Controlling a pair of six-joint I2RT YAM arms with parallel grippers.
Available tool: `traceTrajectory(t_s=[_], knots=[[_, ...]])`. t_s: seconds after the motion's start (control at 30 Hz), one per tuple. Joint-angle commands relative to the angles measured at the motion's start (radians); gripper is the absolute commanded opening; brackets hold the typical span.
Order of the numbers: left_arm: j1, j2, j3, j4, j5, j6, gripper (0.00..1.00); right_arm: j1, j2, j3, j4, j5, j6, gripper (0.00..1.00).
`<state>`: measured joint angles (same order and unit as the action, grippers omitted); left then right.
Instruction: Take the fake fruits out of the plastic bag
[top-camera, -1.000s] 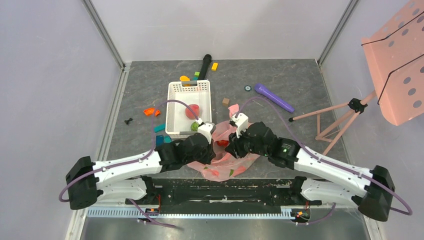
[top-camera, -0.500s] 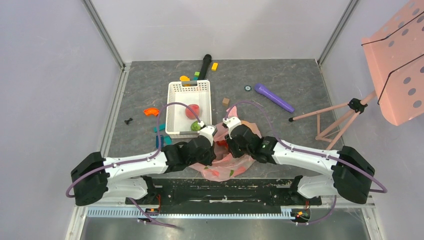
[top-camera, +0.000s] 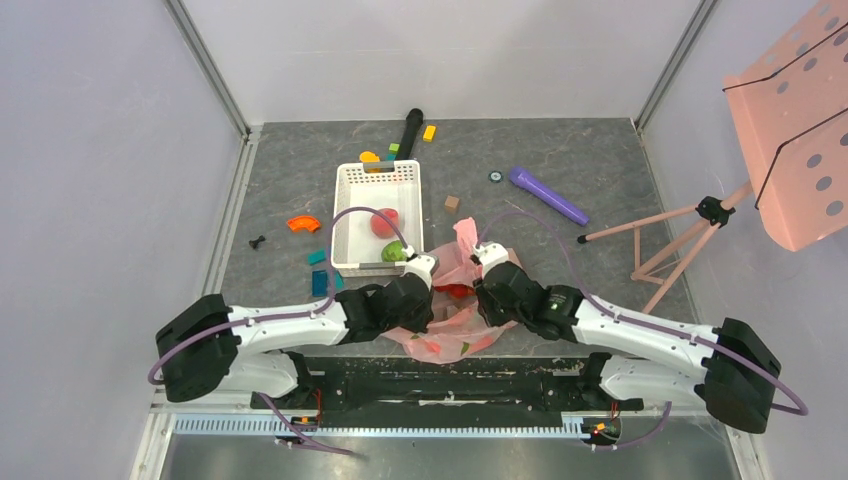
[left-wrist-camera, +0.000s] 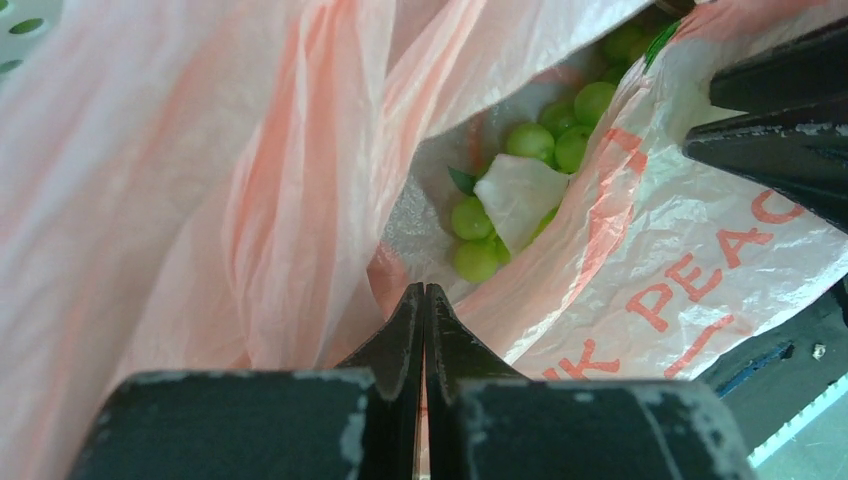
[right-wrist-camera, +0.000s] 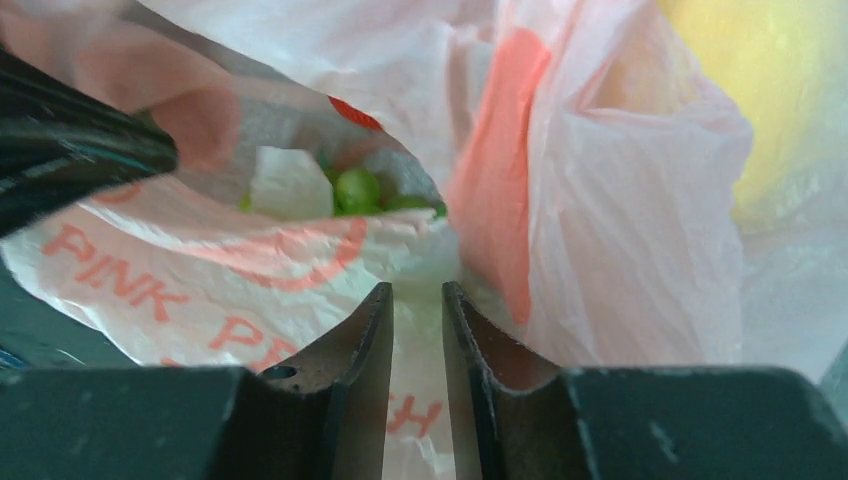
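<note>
The pink plastic bag (top-camera: 455, 318) lies crumpled at the table's near edge. My left gripper (top-camera: 430, 292) is shut on a fold of the bag (left-wrist-camera: 300, 200) at its mouth; a sliver of pink film shows between the jaws (left-wrist-camera: 424, 292). My right gripper (top-camera: 480, 290) rests on the opposite rim of the bag (right-wrist-camera: 300, 290), jaws a narrow gap apart (right-wrist-camera: 417, 292). Inside the mouth lies a cluster of small green fruits (left-wrist-camera: 520, 165), which also shows in the right wrist view (right-wrist-camera: 358, 188). A yellow fruit (right-wrist-camera: 770, 80) shows through the film. A pink-red peach (top-camera: 385, 222) and a green apple (top-camera: 394, 251) lie in the white basket (top-camera: 345, 215).
A purple cylinder (top-camera: 547, 195) lies at the back right and a black cylinder (top-camera: 410, 128) behind the basket. Small coloured blocks (top-camera: 320, 280) and an orange piece (top-camera: 301, 223) lie left of the basket. A pink music stand (top-camera: 790, 130) stands at the right.
Both wrists have shifted slightly nearer and right over the bag. The right arm has stretched out lower, and a bag handle now shows behind it.
</note>
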<state>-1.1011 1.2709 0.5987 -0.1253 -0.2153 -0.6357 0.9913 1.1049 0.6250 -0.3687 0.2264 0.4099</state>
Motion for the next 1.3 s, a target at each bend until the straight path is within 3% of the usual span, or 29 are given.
traceTrajectory(t_s=[0.0, 0.4, 0.63, 0.9, 1.13, 1.27], knots=[[-0.002, 0.030, 0.006, 0.057, 0.000, -0.041, 0.02, 0.003, -0.035, -0.077, -0.025, 0.017, 0.056, 0.28], [-0.003, 0.086, 0.016, 0.098, 0.031, -0.044, 0.02, 0.003, -0.096, -0.142, -0.021, 0.012, 0.074, 0.31], [-0.002, 0.062, 0.034, 0.093, 0.031, -0.038, 0.02, 0.003, -0.221, -0.069, 0.176, -0.087, 0.048, 0.38], [-0.002, 0.054, 0.051, 0.095, 0.023, -0.034, 0.02, 0.003, -0.123, -0.069, 0.329, -0.154, 0.119, 0.35], [-0.003, 0.042, 0.039, 0.107, 0.024, -0.037, 0.02, 0.004, -0.025, -0.094, 0.359, -0.048, 0.163, 0.35], [-0.002, 0.039, 0.036, 0.107, 0.028, -0.034, 0.02, 0.003, 0.005, -0.043, 0.231, 0.073, 0.212, 0.34]])
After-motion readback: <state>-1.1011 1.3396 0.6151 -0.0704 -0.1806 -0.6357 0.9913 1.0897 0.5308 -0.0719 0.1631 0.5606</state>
